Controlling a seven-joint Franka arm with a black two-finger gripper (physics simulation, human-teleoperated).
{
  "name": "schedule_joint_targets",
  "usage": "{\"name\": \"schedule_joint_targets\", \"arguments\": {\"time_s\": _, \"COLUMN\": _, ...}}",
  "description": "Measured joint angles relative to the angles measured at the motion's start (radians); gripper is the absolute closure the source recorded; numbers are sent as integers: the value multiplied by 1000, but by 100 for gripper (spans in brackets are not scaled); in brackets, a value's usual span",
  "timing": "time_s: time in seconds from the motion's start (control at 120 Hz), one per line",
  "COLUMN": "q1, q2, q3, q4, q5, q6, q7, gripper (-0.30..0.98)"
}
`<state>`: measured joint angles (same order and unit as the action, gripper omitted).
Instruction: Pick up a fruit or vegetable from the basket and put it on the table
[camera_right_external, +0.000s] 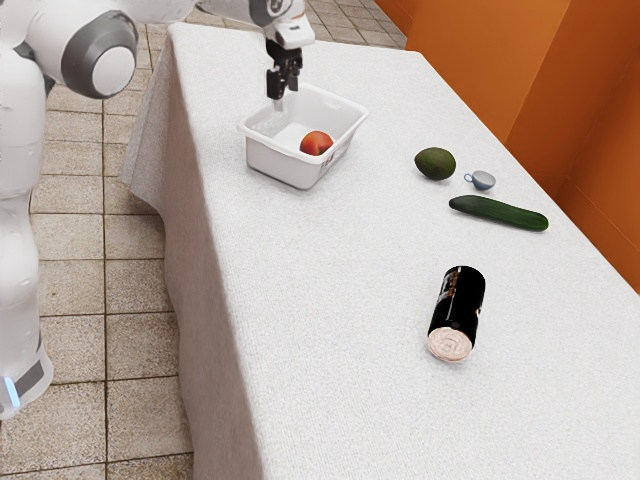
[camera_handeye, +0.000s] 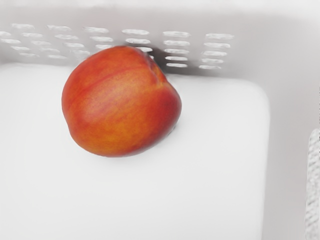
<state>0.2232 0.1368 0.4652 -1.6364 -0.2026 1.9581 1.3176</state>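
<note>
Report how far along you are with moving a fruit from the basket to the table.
Done: my end effector appears positioned over the basket. In hand: seemingly the approach; the reddish fruit rests on the basket's floor, not lifted. Left: grasp it, raise it over the rim and set it on the table.

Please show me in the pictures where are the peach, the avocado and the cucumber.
Peach (camera_handeye: 120, 102): wrist view, its red-orange side.
Avocado (camera_right_external: 435, 164): exterior view, its dark middle.
Cucumber (camera_right_external: 499, 212): exterior view, its middle.
</note>
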Motion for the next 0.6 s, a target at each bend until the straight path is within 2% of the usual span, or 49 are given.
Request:
{"name": "schedule_joint_targets", "arguments": {"time_s": 0.425, "q1": 11, "q2": 61, "q3": -42, "q4": 7, "q5": -62, "q6": 49, "q7": 46, "gripper": 0}}
{"name": "schedule_joint_targets", "arguments": {"time_s": 0.6, "q1": 26, "q2": 122, "q3": -56, "q4": 71, "q5": -72, "q6": 64, "q7": 59, "gripper": 0}}
